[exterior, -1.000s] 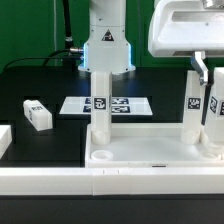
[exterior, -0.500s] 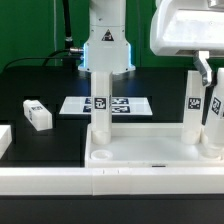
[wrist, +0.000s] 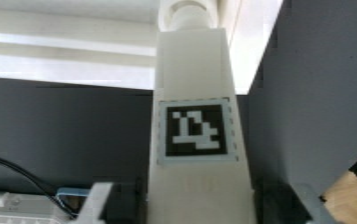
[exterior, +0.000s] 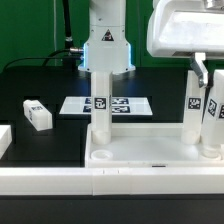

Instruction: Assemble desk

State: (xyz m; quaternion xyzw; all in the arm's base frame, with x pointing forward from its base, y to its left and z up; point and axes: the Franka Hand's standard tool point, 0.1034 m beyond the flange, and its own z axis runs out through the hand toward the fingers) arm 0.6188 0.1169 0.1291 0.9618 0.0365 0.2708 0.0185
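Note:
The desk tabletop, a white rimmed tray, lies at the front of the exterior view. Two white square legs stand upright in it, one on the exterior view's left and one on its right. My gripper reaches down at the far right, shut on a third leg. That leg is tilted over the tray's right corner, beside the right standing leg. In the wrist view the held leg runs between my jaws with its tag facing the camera. Its lower end is hidden.
A loose white leg lies on the black table at the exterior view's left. The marker board lies behind the left standing leg. White rails run along the front and left edge. The arm's base stands behind.
The gripper and the leg it holds have shifted only very slightly at the tray's right corner. Nothing else has moved.

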